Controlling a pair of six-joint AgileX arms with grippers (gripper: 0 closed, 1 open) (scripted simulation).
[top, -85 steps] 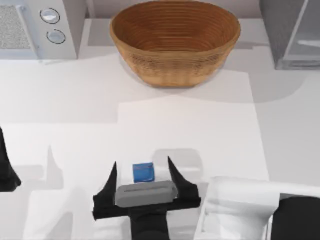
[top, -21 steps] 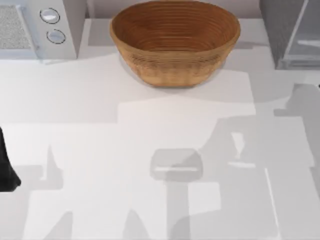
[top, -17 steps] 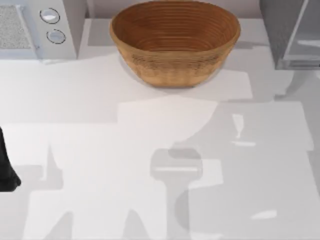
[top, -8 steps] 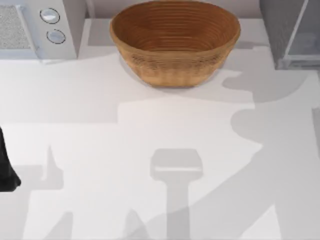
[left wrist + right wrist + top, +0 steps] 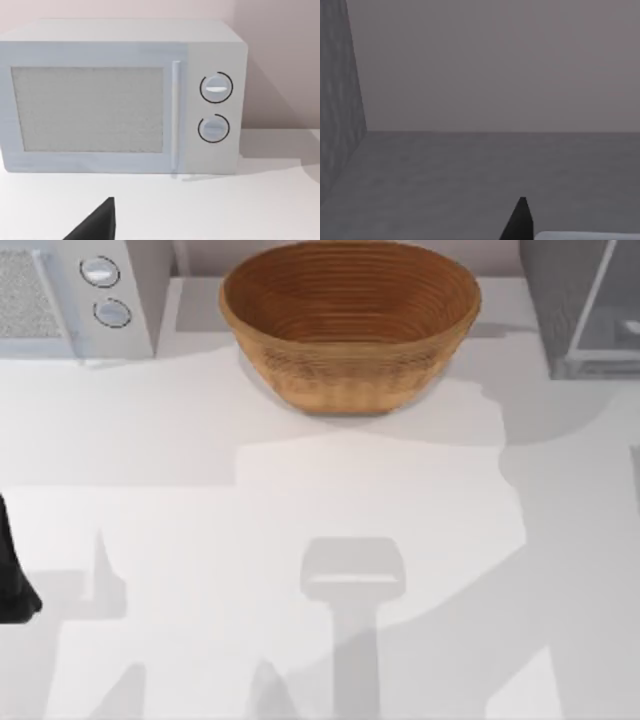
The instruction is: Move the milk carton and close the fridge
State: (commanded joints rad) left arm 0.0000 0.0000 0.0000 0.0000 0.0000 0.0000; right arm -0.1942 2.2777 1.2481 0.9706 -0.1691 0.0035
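The fridge [image 5: 553, 295] stands at the table's far right corner, its pale-edged open front facing the table, the door out of view. The milk carton is out of view. In the right wrist view a black tip of my right gripper [image 5: 519, 222] sits low before a dim grey floor, with a grey wall [image 5: 337, 100] to one side. A pale strip [image 5: 587, 235] lies beside that tip, and I cannot tell what it is. My left arm [image 5: 12, 575] rests at the table's left edge, and a black tip of my left gripper [image 5: 97, 225] faces the microwave.
A big wicker basket [image 5: 350, 325] stands at the far middle. A white microwave [image 5: 75, 295] with two round knobs occupies the far left corner, seen front-on as the microwave [image 5: 120, 97] in the left wrist view. Broad arm shadows cross the table's right half.
Five seconds ago my right gripper straddled the blue carton at the table's near middle. Both have left the top view, and the arm's shadow has since swung across the right side.
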